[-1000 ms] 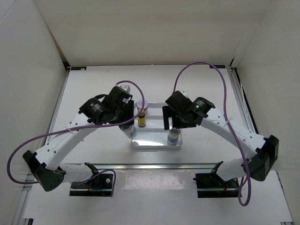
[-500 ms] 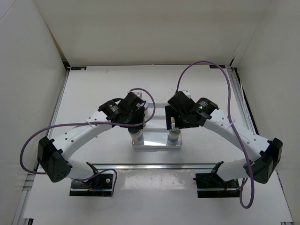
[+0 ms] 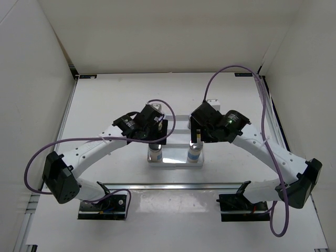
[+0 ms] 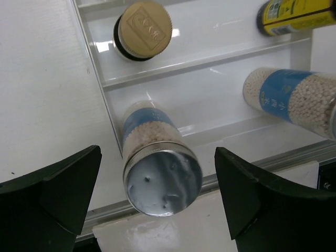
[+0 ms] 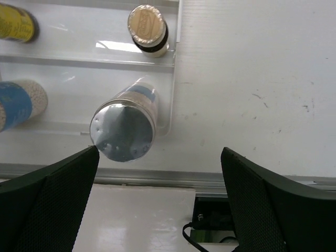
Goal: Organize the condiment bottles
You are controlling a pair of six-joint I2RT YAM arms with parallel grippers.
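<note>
Left gripper (image 4: 157,157) hangs wide open and empty over the left silver-topped bottle (image 4: 163,181) in the tray (image 4: 210,100); right gripper (image 5: 160,151) likewise over the right silver-topped bottle (image 5: 123,131)

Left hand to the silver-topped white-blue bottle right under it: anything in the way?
Nothing visible. The open left hand hangs over the silver-topped white-blue bottle, with a finger on each side of its top and bare gaps between.
</note>
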